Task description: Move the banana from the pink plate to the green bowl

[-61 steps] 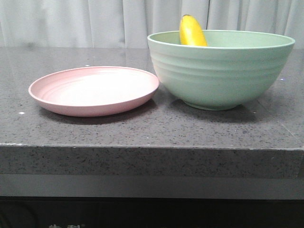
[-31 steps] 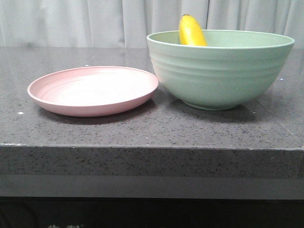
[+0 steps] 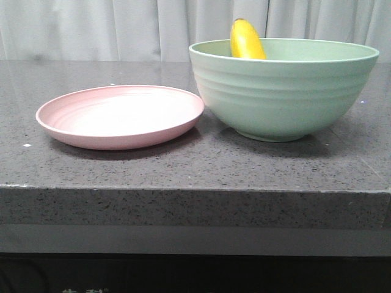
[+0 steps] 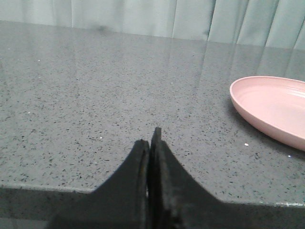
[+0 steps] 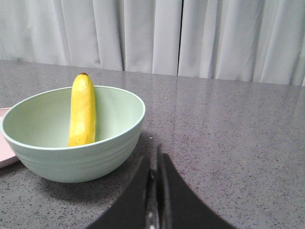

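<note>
Banana (image 5: 82, 110) stands propped inside the green bowl (image 5: 102, 155), leaning on the wall, tip above the rim. Pink plate (image 3: 120, 116) empty, just beside the bowl. Looks done. Fruit likely light, glossy, bruisable; grab mid-body if re-gripping. Left gripper (image 4: 149, 143) and right gripper (image 5: 153, 162) both closed, holding nothing, clear of everything.

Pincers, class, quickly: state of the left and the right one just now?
Left pincer: closed, holding nothing, above the speckled grey stone table.
Right pincer: closed, holding nothing, beside the ribbed mint-green bowl.
</note>
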Robot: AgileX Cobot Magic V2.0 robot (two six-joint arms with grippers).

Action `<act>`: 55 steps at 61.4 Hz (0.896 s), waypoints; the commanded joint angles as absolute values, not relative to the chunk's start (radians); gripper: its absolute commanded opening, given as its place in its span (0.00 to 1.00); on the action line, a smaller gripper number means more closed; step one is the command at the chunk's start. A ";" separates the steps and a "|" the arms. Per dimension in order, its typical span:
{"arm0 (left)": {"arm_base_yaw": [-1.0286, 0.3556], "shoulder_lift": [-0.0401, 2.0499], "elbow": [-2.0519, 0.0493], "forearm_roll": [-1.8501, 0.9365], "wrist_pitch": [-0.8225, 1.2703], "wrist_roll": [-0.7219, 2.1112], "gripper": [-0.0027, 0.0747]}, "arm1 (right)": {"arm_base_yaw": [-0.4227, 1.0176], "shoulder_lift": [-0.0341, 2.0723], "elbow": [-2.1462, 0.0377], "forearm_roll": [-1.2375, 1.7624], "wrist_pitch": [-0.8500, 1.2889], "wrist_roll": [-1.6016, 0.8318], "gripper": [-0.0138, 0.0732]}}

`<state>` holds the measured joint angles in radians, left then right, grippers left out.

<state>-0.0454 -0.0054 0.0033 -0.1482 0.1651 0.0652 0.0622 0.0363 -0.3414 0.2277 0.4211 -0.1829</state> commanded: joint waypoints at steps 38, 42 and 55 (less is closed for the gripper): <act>-0.044 -0.029 0.008 -0.160 0.079 0.061 0.01 | 0.033 -0.032 0.003 0.164 0.081 -0.009 0.08; -0.044 -0.027 0.008 -0.160 0.079 0.061 0.01 | 0.032 -0.033 0.025 0.164 0.081 0.000 0.08; -0.044 -0.027 0.008 -0.160 0.079 0.061 0.01 | 0.032 -0.033 0.024 0.163 0.104 0.000 0.08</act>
<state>-0.0454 -0.0054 0.0033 -0.1505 0.1651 0.0652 0.0401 -0.0095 0.0276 0.1752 0.1881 0.0000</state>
